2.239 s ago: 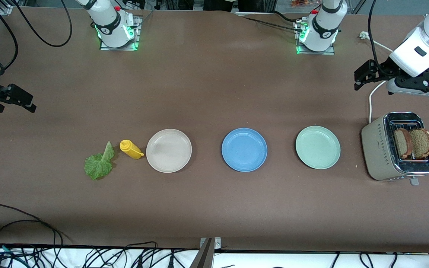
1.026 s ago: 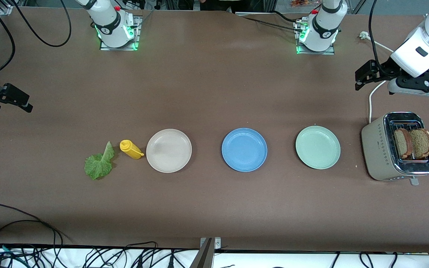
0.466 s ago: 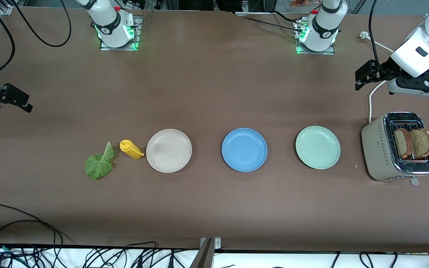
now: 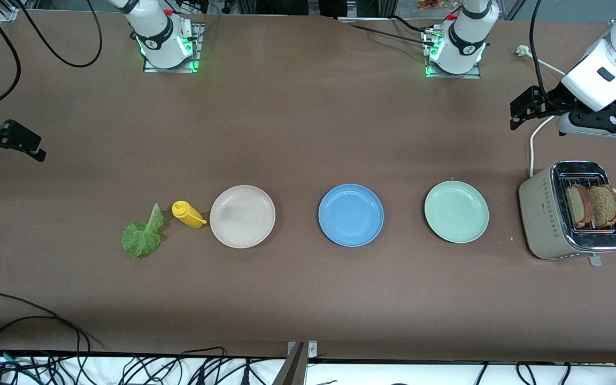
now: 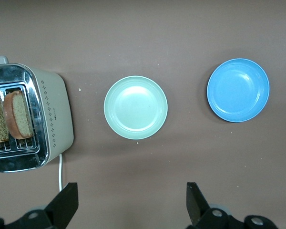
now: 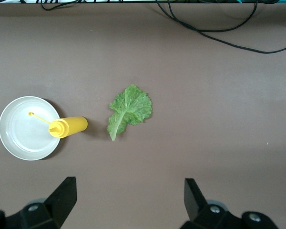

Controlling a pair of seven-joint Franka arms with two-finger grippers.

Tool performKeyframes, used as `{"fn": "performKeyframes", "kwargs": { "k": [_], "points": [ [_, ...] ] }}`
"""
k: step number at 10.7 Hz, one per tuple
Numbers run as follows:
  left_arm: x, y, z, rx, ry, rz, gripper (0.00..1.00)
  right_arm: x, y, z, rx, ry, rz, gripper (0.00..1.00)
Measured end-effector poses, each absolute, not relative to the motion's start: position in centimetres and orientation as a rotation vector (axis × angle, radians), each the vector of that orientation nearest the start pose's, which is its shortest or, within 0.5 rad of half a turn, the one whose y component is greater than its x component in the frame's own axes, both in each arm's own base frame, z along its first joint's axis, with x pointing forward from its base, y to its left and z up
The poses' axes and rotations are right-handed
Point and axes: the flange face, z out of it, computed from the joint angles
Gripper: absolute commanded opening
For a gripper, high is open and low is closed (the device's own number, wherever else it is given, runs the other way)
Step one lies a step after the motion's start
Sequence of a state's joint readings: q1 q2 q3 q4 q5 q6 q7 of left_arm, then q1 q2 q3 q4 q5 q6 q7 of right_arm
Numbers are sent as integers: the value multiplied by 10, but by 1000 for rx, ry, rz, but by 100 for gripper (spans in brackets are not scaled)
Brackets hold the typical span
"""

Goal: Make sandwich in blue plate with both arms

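Observation:
The blue plate (image 4: 351, 215) (image 5: 238, 89) lies bare in the middle of a row of three plates. Two brown bread slices (image 4: 578, 206) (image 4: 606, 205) (image 5: 19, 114) stand upright in the toaster's slots. A ruffled lettuce leaf (image 4: 142, 235) (image 6: 129, 109) lies flat toward the right arm's end. My left gripper (image 4: 514, 115) (image 5: 131, 191) hangs open and holds nothing, over bare table by the toaster's cord. My right gripper (image 4: 16, 155) (image 6: 128, 186) is open too, holding nothing, over bare table at the right arm's end.
A beige plate (image 4: 242, 216) and a yellow squeeze bottle (image 4: 187, 214) on its side lie beside the lettuce. A pale green plate (image 4: 456, 212) sits between the blue plate and the toaster (image 4: 546, 214). The white cord (image 4: 533, 144) runs toward the left arm's base. Black cables (image 4: 30, 321) trail along the table's front edge.
The right gripper has drifted slightly toward the table's end, and the left gripper has barely shifted. Nothing on the table has moved.

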State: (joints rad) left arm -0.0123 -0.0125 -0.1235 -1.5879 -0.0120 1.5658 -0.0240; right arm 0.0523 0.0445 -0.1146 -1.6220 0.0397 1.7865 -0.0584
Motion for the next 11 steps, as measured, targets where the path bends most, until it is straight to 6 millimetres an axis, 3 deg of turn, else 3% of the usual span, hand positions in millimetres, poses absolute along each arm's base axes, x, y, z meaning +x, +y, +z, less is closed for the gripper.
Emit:
{"fn": "performKeyframes", "kwargs": {
  "k": [11],
  "points": [
    [545,-74,623,-3147,171,17,100,584,-32,593,-3109,15,-167,100]
  ]
}}
